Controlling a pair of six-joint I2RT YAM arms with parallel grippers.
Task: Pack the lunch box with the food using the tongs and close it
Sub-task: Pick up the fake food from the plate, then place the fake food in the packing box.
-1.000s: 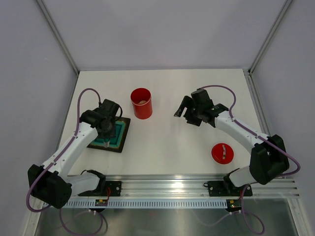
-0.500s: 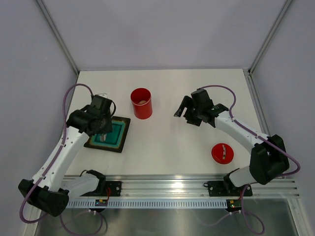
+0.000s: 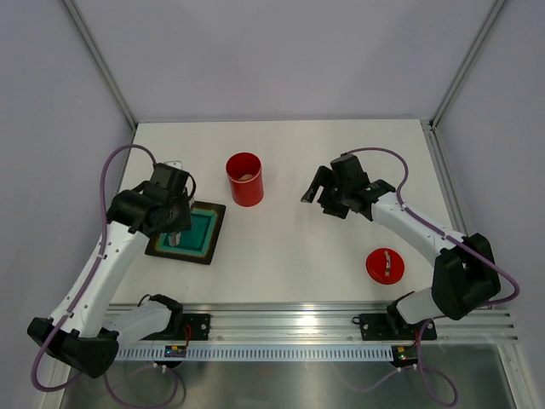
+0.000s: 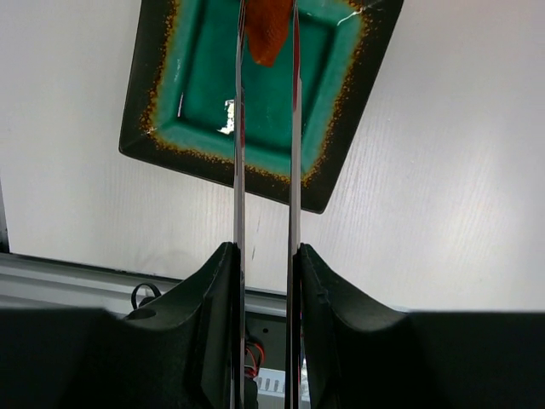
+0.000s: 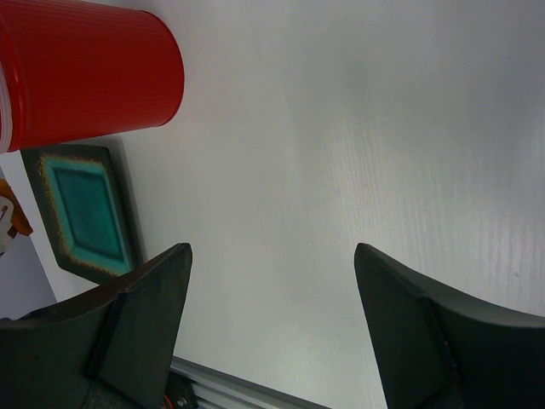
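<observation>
My left gripper point(image 4: 266, 251) is shut on the tongs point(image 4: 239, 170), its fingers pressing the two silver strips from outside. The strips pinch an orange food piece point(image 4: 269, 30) at their far end, above the black tray point(image 4: 140, 102) with the teal mat. From above, the left gripper point(image 3: 170, 213) hangs over the tray's left part. The red lunch box point(image 3: 244, 179) stands open behind the tray, with something cream-coloured inside. Its red lid point(image 3: 385, 265) lies flat at the front right. My right gripper point(image 3: 322, 198) hovers open and empty to the right of the lunch box point(image 5: 85, 77).
The tray point(image 3: 189, 234) sits near the table's left edge. Grey walls with metal posts enclose the table on three sides. A slotted aluminium rail point(image 3: 289, 328) carrying both arm bases runs along the near edge.
My left arm has pulled straight up, carrying the tongs higher above the tray. The right arm has not moved.
</observation>
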